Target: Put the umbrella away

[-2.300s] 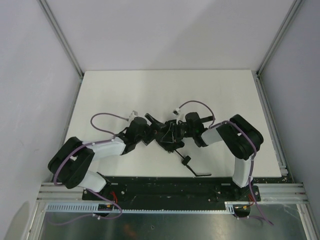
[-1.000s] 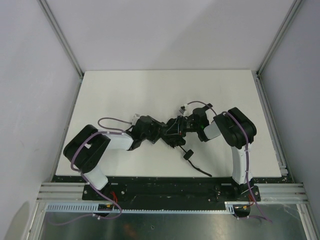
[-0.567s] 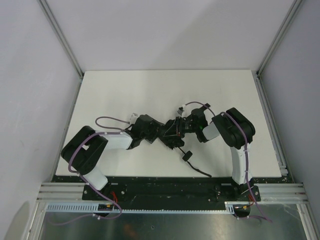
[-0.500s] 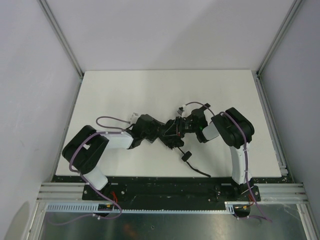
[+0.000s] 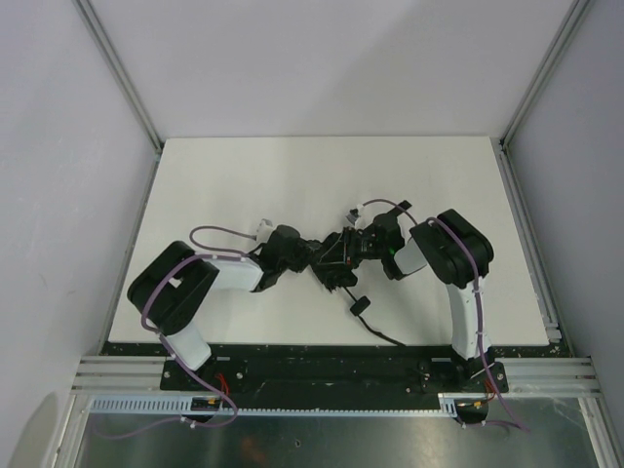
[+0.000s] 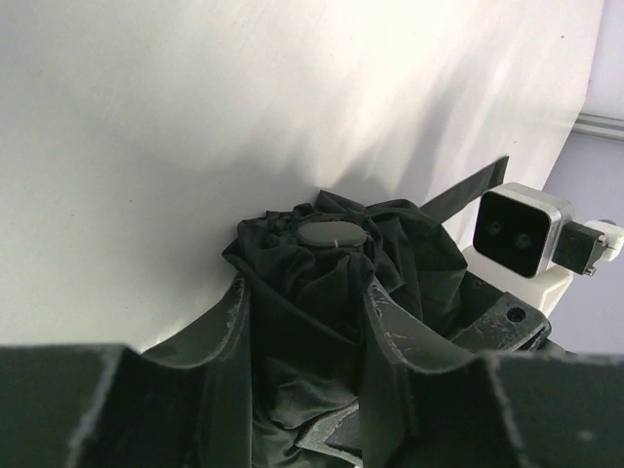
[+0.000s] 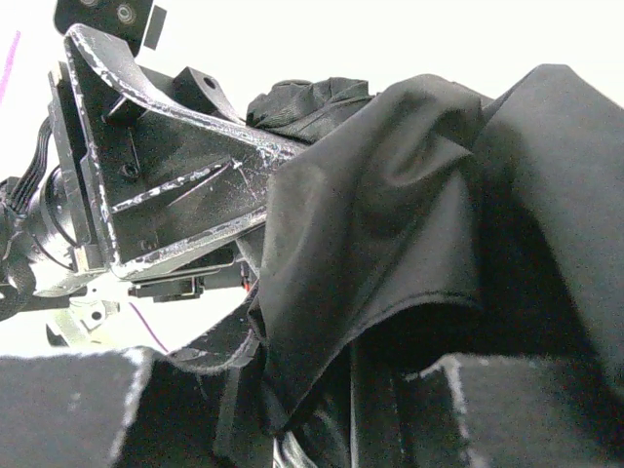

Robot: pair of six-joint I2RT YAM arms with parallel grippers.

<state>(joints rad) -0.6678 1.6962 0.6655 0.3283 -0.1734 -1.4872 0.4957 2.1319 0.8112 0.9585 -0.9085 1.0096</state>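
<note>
Clamping my left gripper (image 6: pixel 307 292) on the bunched canopy of the umbrella (image 6: pixel 317 268), low centre of the left wrist frame, presumably to squeeze loose fabric inward. Its cap (image 6: pixel 331 235) pokes out just beyond my fingertips. My right gripper (image 7: pixel 292 409) grasps the opposite side with folds draped over it, likely as an anchor. Overhead view: the bundle sits mid-table (image 5: pixel 292 175), and the strap (image 5: pixel 382 334) trails toward the bottom edge.

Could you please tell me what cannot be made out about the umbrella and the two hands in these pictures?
Top view: the umbrella is mostly covered by both hands, and its folds are too small to read.
Left wrist view: the left hand flanks the fabric, but whether it squeezes is unclear.
Right wrist view: draped fabric hides the fingertips of the right hand.
</note>
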